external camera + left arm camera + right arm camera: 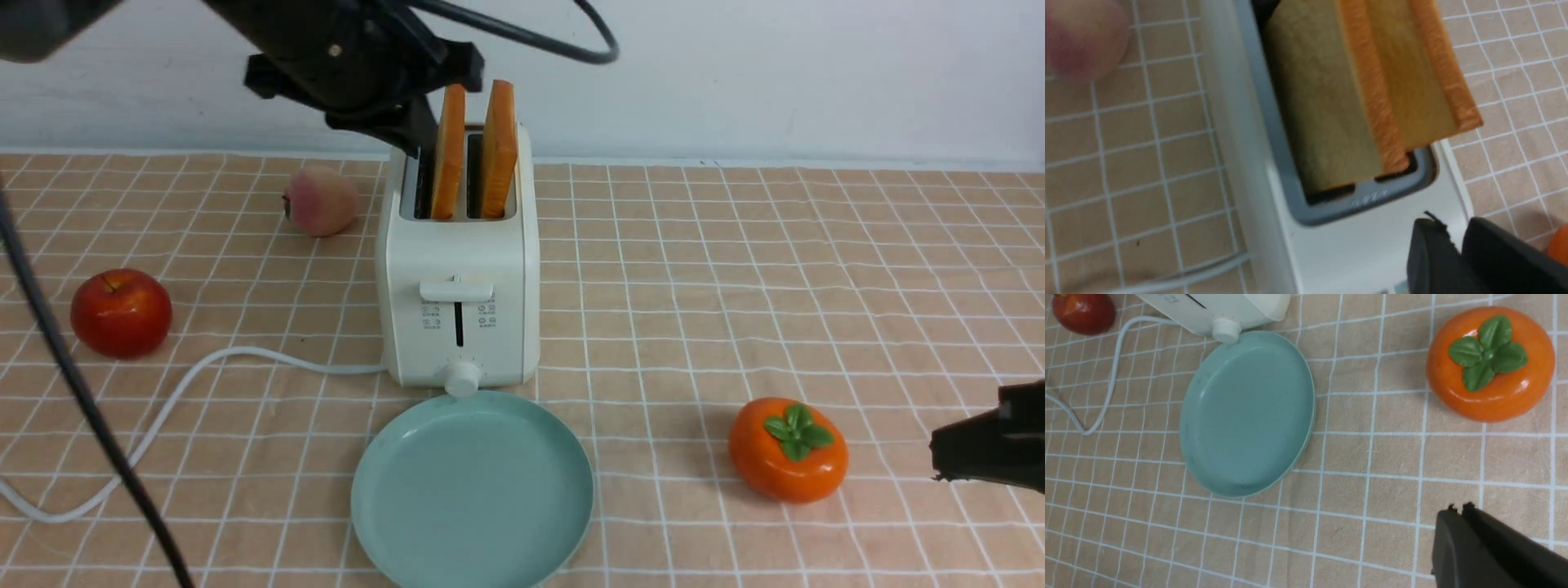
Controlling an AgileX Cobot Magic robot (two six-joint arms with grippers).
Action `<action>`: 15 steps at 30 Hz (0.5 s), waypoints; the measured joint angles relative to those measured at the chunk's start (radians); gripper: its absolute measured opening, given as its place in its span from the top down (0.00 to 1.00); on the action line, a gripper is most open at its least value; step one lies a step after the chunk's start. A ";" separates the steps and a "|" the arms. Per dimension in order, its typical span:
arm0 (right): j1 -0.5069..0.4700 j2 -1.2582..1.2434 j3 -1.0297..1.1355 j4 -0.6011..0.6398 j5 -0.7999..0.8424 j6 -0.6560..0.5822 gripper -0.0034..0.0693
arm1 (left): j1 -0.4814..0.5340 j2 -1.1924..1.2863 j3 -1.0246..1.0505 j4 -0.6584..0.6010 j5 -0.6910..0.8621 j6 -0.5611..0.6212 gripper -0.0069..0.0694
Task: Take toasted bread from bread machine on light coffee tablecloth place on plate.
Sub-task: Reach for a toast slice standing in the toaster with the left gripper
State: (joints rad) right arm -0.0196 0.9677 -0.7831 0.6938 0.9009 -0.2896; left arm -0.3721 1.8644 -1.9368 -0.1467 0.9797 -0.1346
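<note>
The toasted bread (446, 163) is seated in the toaster (416, 253), just right of the left gripper (419, 131), whose opening cannot be determined.

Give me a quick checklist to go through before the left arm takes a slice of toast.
1. Toast sticks up out of the slots: ok, both slices stand well above the toaster.
2. Plate ready to receive bread: ok, the plate is bare.
3. Left end effector near the bread: ok, it is beside the slice on the left.
4. Left fingers lined up around one slice: not yet, they are beside the bread, not around a slice.
5. Right end effector out of the way: ok, it is off beyond the persimmon.
</note>
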 joint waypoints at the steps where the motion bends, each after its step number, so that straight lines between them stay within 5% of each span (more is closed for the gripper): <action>1: 0.000 0.000 0.001 0.000 -0.002 0.000 0.93 | -0.002 0.000 -0.004 0.002 -0.002 0.002 0.66; 4: 0.000 0.001 0.002 0.001 -0.011 -0.001 0.93 | -0.023 0.070 -0.038 0.050 -0.062 0.005 0.38; 7: 0.000 0.001 0.002 0.002 -0.015 -0.001 0.92 | -0.024 0.106 -0.039 0.136 -0.096 -0.062 0.24; 11: 0.000 0.001 0.002 0.002 -0.017 -0.001 0.92 | -0.023 0.135 -0.040 0.231 -0.114 -0.146 0.21; 15: 0.000 0.001 0.002 0.002 -0.018 -0.001 0.91 | -0.023 0.156 -0.042 0.263 -0.118 -0.178 0.31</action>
State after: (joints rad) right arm -0.0196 0.9687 -0.7811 0.6957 0.8832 -0.2908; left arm -0.3947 2.0203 -1.9784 0.1168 0.8618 -0.3126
